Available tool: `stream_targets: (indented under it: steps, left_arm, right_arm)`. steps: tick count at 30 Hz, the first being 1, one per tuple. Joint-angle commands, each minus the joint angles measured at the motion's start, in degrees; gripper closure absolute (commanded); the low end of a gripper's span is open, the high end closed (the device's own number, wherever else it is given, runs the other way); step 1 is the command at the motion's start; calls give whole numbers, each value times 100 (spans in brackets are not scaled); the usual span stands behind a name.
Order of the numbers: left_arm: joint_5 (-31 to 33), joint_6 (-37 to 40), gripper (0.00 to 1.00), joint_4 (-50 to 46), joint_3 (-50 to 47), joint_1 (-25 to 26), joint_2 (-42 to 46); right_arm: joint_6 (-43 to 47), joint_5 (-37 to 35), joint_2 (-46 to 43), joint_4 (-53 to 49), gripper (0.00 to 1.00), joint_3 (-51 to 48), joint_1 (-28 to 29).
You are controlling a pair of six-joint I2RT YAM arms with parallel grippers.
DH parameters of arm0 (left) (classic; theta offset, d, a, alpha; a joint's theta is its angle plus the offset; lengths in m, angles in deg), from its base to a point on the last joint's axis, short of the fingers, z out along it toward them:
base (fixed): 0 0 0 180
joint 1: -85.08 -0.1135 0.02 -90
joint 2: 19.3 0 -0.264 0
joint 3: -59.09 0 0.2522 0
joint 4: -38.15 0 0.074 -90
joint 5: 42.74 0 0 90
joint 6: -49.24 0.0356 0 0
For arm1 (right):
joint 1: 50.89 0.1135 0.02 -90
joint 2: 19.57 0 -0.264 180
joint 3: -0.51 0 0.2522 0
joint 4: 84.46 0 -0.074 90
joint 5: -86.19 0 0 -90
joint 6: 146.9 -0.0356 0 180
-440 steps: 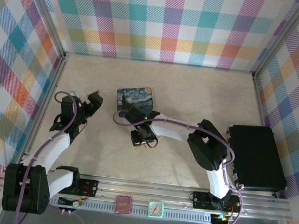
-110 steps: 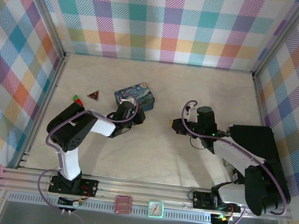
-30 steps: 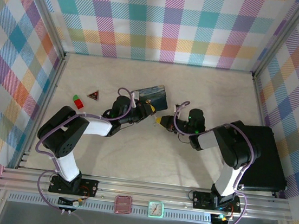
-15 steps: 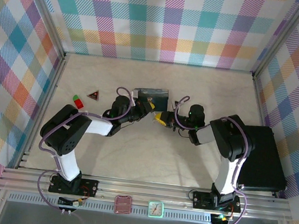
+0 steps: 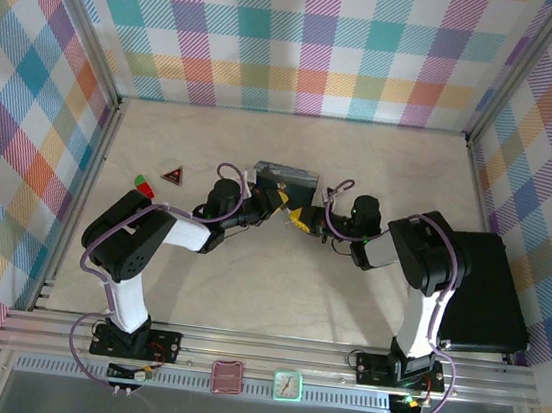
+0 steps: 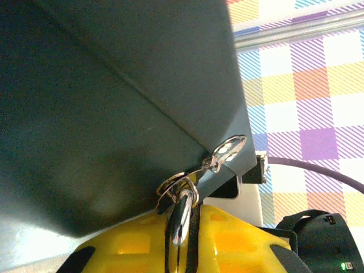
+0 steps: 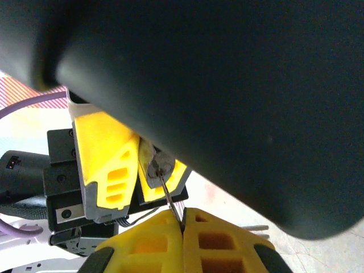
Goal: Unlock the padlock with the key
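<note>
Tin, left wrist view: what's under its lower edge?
Below the tin's edge, a metal clasp links to the padlock, which is pinched in the left gripper. The lock's body is mostly covered by the yellow fingers.

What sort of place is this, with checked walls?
Probably a robot test booth: a left arm and right arm bolted to a metal rail, a tabletop boxed in by plaid walls, and small props like a black case.

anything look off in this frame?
The painted tin is tipped up on edge, not flat on the table, and its dark underside looms over both wrist cameras. It leans by the left gripper, whose jaws pinch the padlock. Nothing is spilled or visibly damaged.
</note>
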Motion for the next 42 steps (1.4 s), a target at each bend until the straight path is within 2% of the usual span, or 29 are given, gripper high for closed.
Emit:
stream_targets:
  steps: [1,4,7,12,15,19,24,30,38,42]
  left_arm:
    - [-1185,-81,100,890,-29,433,131]
    - [-1231,-99,100,1031,-24,442,72]
    - [-1138,-107,100,1056,-45,441,63]
    - [-883,-105,100,1120,-28,503,78]
    - [-885,103,100,1353,-28,503,26]
    - [-914,-1,100,2263,46,494,-458]
    - [-824,345,100,2313,157,504,-572]
    - [-761,686,100,2372,246,512,-686]
    - [-551,909,100,2379,289,521,-768]
    - [-479,849,100,2357,291,521,-787]
  right_arm:
    - [83,-985,-194,-587,100,-30,-69]
    - [-270,-1115,-307,-960,100,-46,-69]
    - [-748,-1247,-388,-831,100,-178,-55]
    - [-832,-1667,-671,-1037,100,-328,150]
    - [-1862,-1755,-564,-74,100,-604,147]
    - [-3835,-1848,-466,1380,100,-917,300]
    - [-5104,-1848,-945,1390,100,-854,531]
    - [-6230,-2328,-1229,1390,100,-706,711]
    - [-6255,-2424,-1018,1381,100,-378,792]
    - [-5691,-2221,-579,1334,100,-508,684]
